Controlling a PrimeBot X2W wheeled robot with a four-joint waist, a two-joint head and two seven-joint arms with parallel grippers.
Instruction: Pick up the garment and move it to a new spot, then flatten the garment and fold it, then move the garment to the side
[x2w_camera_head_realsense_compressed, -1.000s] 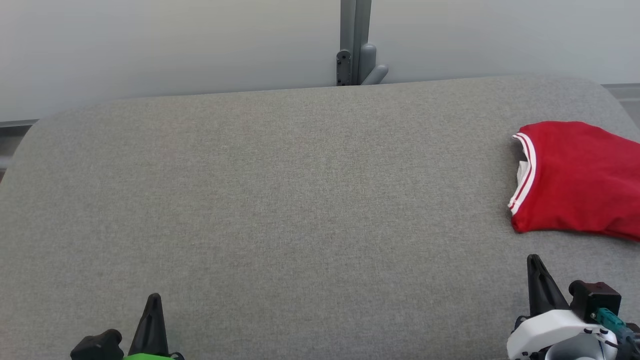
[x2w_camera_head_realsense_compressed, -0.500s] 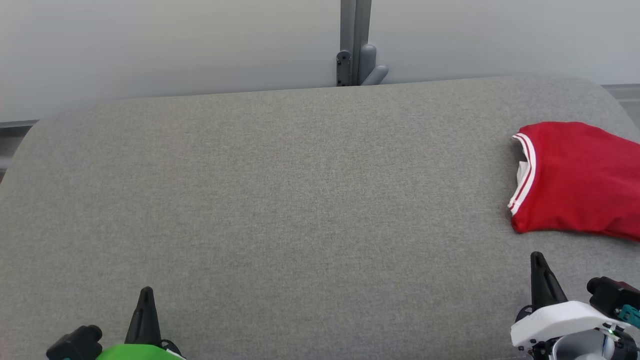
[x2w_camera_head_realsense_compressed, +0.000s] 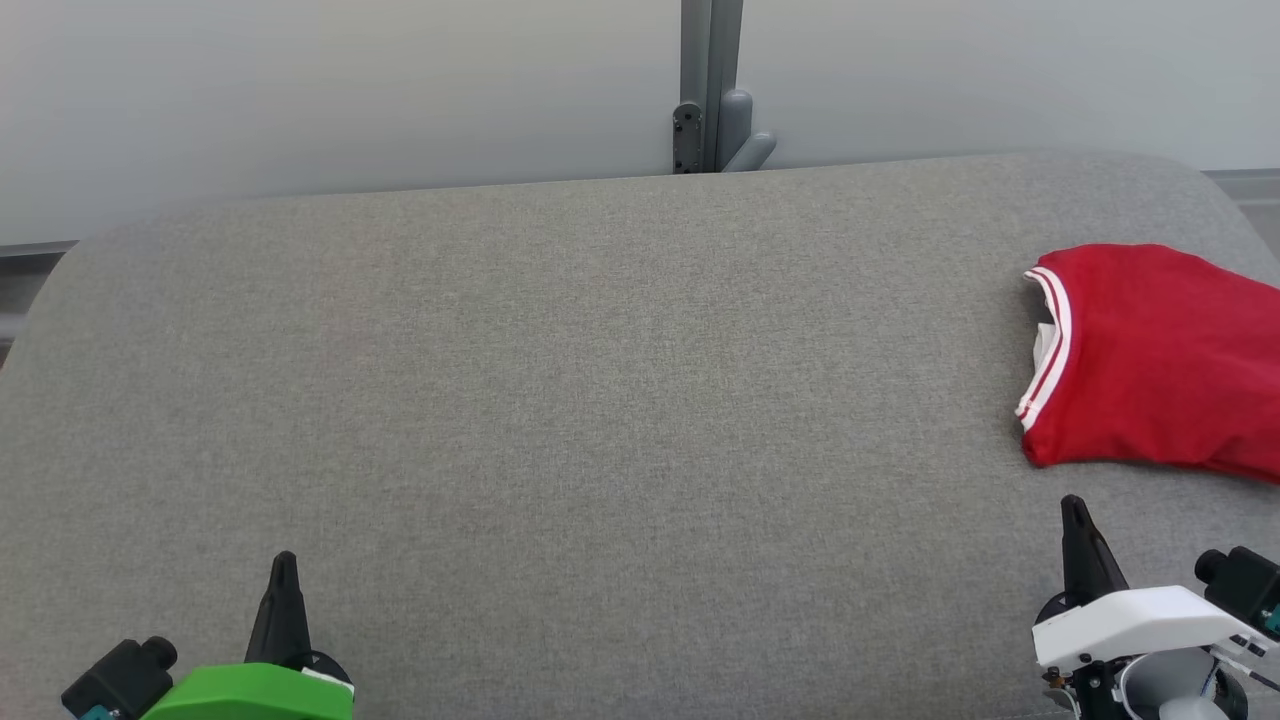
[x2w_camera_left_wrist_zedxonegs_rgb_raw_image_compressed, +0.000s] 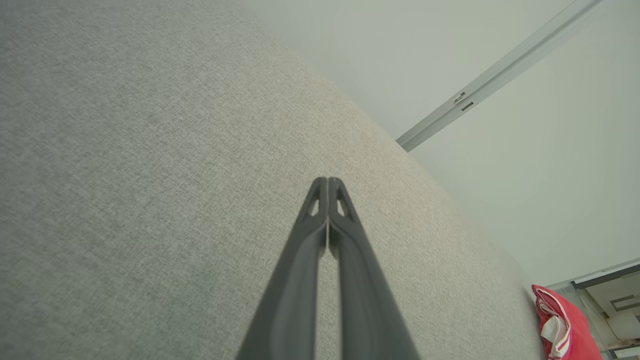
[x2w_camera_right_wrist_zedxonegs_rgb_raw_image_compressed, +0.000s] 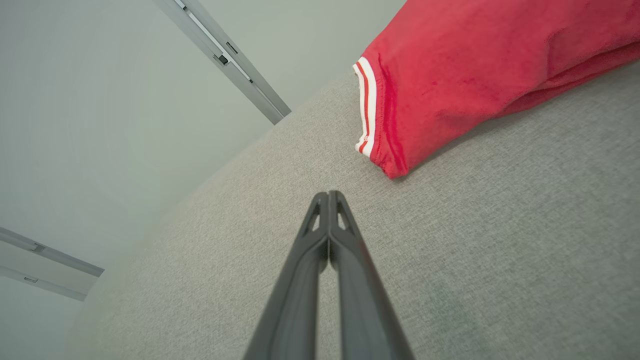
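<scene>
A folded red garment (x2w_camera_head_realsense_compressed: 1160, 360) with a white-and-red striped collar lies at the right edge of the grey table (x2w_camera_head_realsense_compressed: 600, 400). It also appears in the right wrist view as the garment (x2w_camera_right_wrist_zedxonegs_rgb_raw_image_compressed: 470, 65) just beyond my fingertips, and small at the far corner of the left wrist view as the garment (x2w_camera_left_wrist_zedxonegs_rgb_raw_image_compressed: 565, 325). My right gripper (x2w_camera_head_realsense_compressed: 1075, 515) is shut and empty, just in front of the garment's near edge, apart from it. My left gripper (x2w_camera_head_realsense_compressed: 283, 570) is shut and empty at the lower left, above bare cloth. Both pairs of fingers (x2w_camera_right_wrist_zedxonegs_rgb_raw_image_compressed: 328, 200) meet at the tips.
A grey post with a bracket (x2w_camera_head_realsense_compressed: 712, 90) stands behind the table's far edge against a pale wall. The table's rounded corners fall away at far left and far right. Its wide middle is bare grey fabric.
Both arms have turned at the wrist: the left green housing and right white housing have swung into the head view, and both fingertips sit slightly higher in that view. The garment has not moved.
</scene>
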